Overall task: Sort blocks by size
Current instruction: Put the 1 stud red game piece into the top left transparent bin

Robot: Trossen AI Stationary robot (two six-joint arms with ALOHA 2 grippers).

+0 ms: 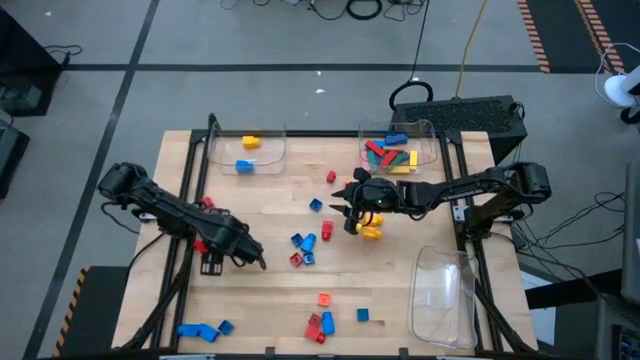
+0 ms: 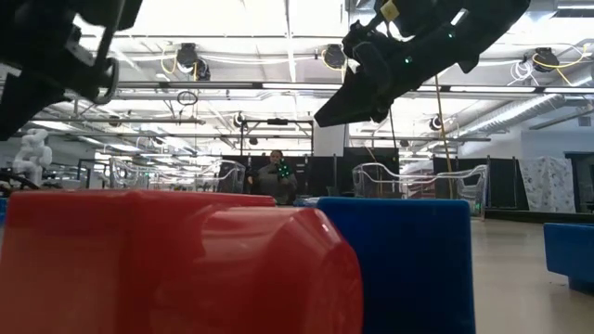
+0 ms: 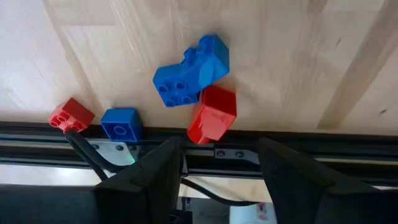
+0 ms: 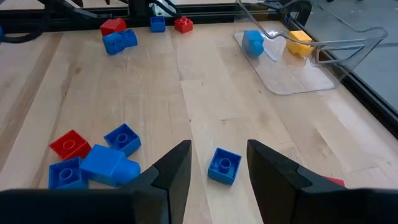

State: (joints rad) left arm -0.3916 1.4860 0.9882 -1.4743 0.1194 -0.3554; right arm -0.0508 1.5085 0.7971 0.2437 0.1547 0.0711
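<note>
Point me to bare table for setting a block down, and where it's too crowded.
Free: the wood between the left tray and the blue-red block cluster; also the strip between that cluster and the near-edge blocks. The empty tray at near right holds nothing. Crowded: the full tray and the wood under the right gripper.

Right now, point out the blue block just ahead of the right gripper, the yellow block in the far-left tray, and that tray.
blue block (image 4: 224, 166), right wrist view, studded top face.
yellow block (image 1: 250, 142), high view, its middle.
far-left tray (image 1: 272, 165), high view, bare floor.
</note>
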